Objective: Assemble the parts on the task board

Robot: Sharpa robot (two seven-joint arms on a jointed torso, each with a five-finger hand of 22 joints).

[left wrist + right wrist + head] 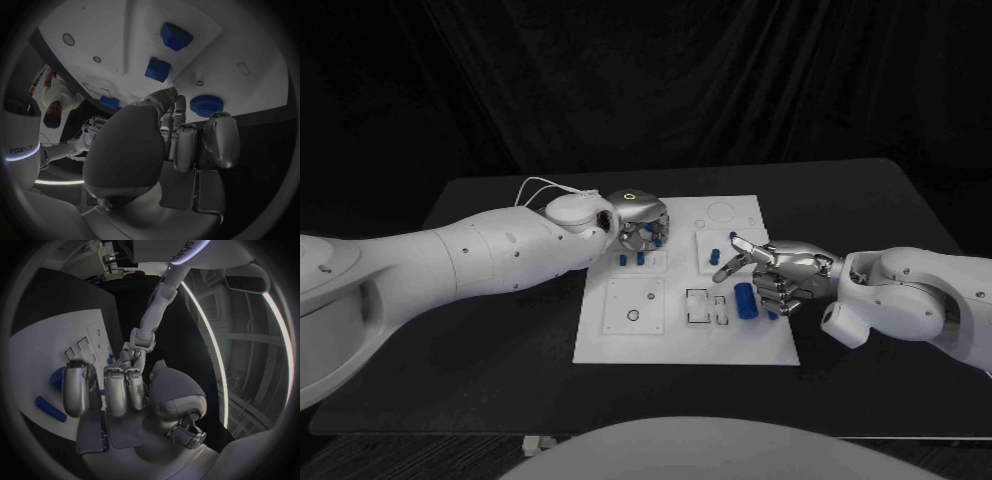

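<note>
The long blue part [746, 299] lies just under the right hand [769, 274], lengthwise along its loosely curled, empty fingers [733, 262], nearer than the left hand [640, 222].

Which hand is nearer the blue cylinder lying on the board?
Right. The right hand hangs right beside the blue cylinder; the left hand is farther back over the board's far-left part.
</note>
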